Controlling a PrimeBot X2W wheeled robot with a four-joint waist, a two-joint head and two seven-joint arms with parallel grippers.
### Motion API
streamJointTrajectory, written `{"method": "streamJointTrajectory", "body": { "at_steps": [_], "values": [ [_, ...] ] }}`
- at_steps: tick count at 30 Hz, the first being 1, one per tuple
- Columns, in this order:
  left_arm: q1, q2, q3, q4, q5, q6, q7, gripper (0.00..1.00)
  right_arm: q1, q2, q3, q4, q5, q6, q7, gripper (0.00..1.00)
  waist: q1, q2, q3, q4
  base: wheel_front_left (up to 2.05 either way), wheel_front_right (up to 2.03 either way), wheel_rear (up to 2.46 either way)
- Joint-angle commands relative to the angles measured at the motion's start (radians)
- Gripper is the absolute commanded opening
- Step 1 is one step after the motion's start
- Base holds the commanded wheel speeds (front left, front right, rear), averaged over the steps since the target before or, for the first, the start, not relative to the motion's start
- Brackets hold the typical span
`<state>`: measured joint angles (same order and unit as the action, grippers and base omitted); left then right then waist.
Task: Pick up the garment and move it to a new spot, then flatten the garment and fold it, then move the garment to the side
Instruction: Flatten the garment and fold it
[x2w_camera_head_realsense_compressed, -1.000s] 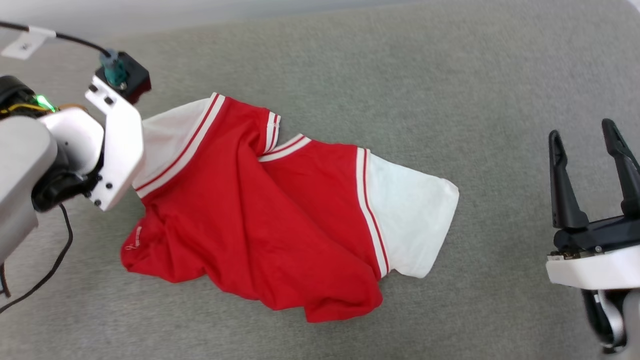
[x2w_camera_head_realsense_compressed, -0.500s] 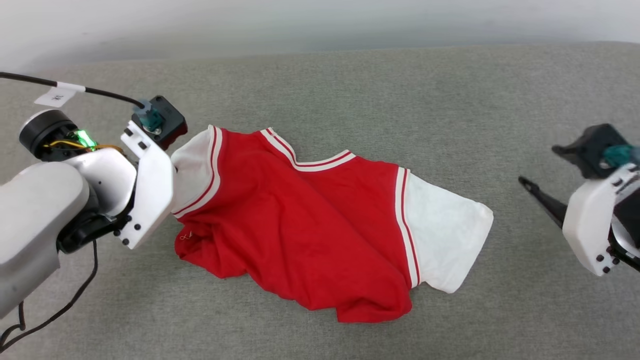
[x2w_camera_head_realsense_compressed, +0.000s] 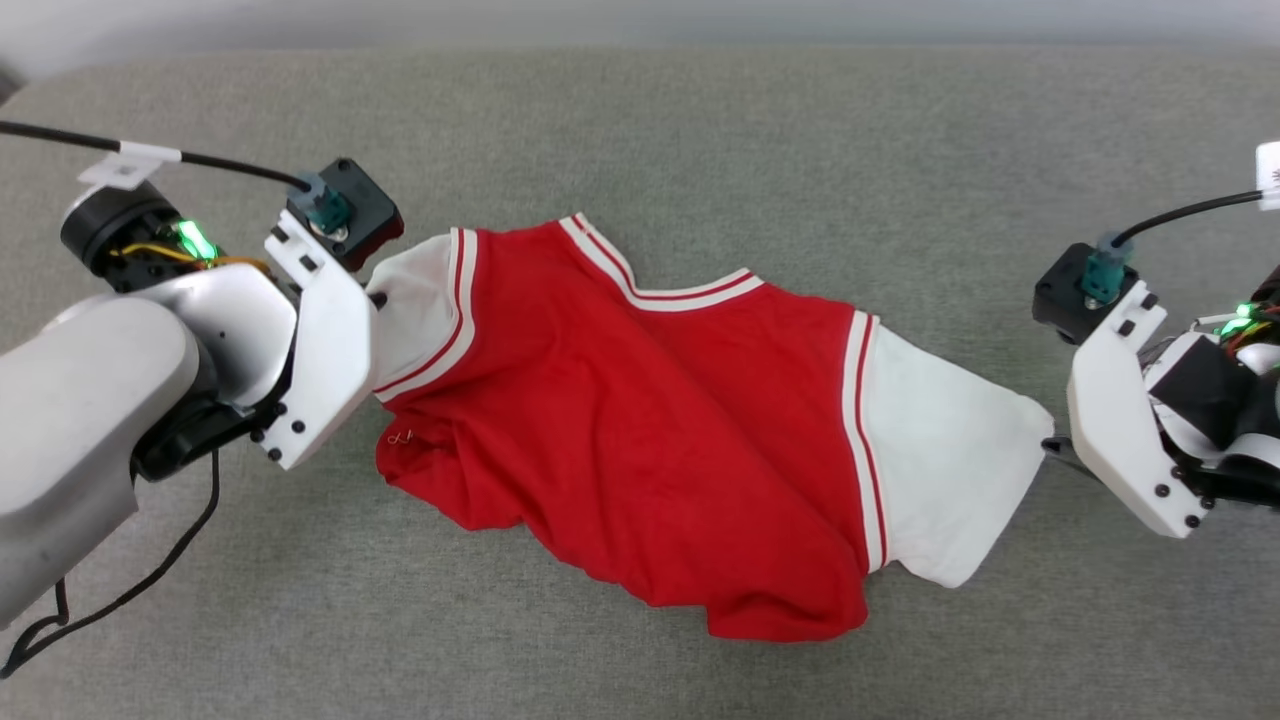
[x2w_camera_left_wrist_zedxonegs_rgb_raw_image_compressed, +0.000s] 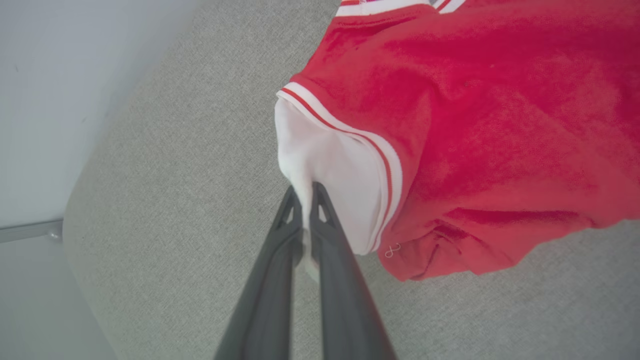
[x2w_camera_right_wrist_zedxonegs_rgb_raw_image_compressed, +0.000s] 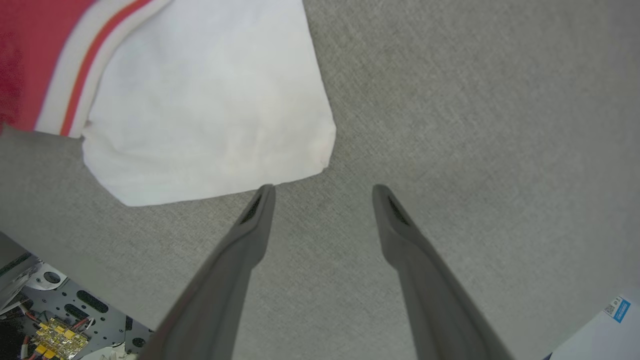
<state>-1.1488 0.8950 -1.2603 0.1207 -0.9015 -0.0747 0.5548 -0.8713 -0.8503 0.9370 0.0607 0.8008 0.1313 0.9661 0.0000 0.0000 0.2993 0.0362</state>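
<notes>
Mid-frame, shirt (x2w_camera_head_realsense_compressed: 640, 430) lies rumpled: L gripper (x2w_camera_left_wrist_zedxonegs_rgb_raw_image_compressed: 306, 192) pinches one sleeve (x2w_camera_left_wrist_zedxonegs_rgb_raw_image_compressed: 325, 160), R gripper (x2w_camera_right_wrist_zedxonegs_rgb_raw_image_compressed: 324, 192) wide open near other; flatten/fold/move-aside left.

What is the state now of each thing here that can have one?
garment: unfolded, wrinkled, lying on the grey surface, gripped at one end.
left gripper: shut on the garment.
right gripper: open, holding nothing, tips near the garment's other end.
</notes>
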Motion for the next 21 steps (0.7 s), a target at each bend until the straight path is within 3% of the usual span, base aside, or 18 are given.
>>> {"method": "streamJointTrajectory", "body": {
  "at_steps": [1, 12, 13, 14, 15, 21],
  "values": [
    [-0.015, -0.007, 0.005, -0.002, 0.004, 0.003, -0.004, 0.00, -0.015, 0.016, 0.011, 0.024, 0.009, -0.001, -0.008, 1.00, 0.0000, 0.0000, 0.027, 0.016, 0.00, 0.00, 0.00],
    [-0.046, -0.032, 0.013, 0.025, 0.020, -0.006, -0.032, 0.00, -0.001, 0.062, 0.200, 0.135, 0.075, -0.001, -0.104, 1.00, 0.0000, 0.0000, 0.098, 0.046, 0.00, 0.00, 0.00],
    [-0.045, -0.033, 0.012, 0.029, 0.020, -0.008, -0.034, 0.00, -0.005, 0.065, 0.210, 0.138, 0.073, -0.001, -0.123, 0.75, 0.0000, 0.0000, 0.098, 0.045, 0.00, 0.00, 0.00],
    [-0.042, -0.034, 0.012, 0.034, 0.019, -0.009, -0.036, 0.00, -0.012, 0.068, 0.219, 0.144, 0.070, -0.001, -0.144, 0.04, 0.0000, 0.0000, 0.095, 0.043, 0.00, 0.00, 0.00],
    [-0.035, -0.036, 0.011, 0.041, 0.016, -0.010, -0.037, 0.00, -0.020, 0.070, 0.230, 0.151, 0.069, -0.001, -0.159, 0.00, 0.0000, 0.0000, 0.088, 0.041, 0.00, 0.00, 0.00],
    [0.011, -0.036, 0.005, 0.083, 0.009, -0.018, -0.078, 0.00, -0.087, 0.063, 0.254, 0.157, 0.054, -0.001, -0.317, 0.00, 0.0000, 0.0000, 0.005, 0.017, 0.00, 0.00, 0.00]
  ]
}}
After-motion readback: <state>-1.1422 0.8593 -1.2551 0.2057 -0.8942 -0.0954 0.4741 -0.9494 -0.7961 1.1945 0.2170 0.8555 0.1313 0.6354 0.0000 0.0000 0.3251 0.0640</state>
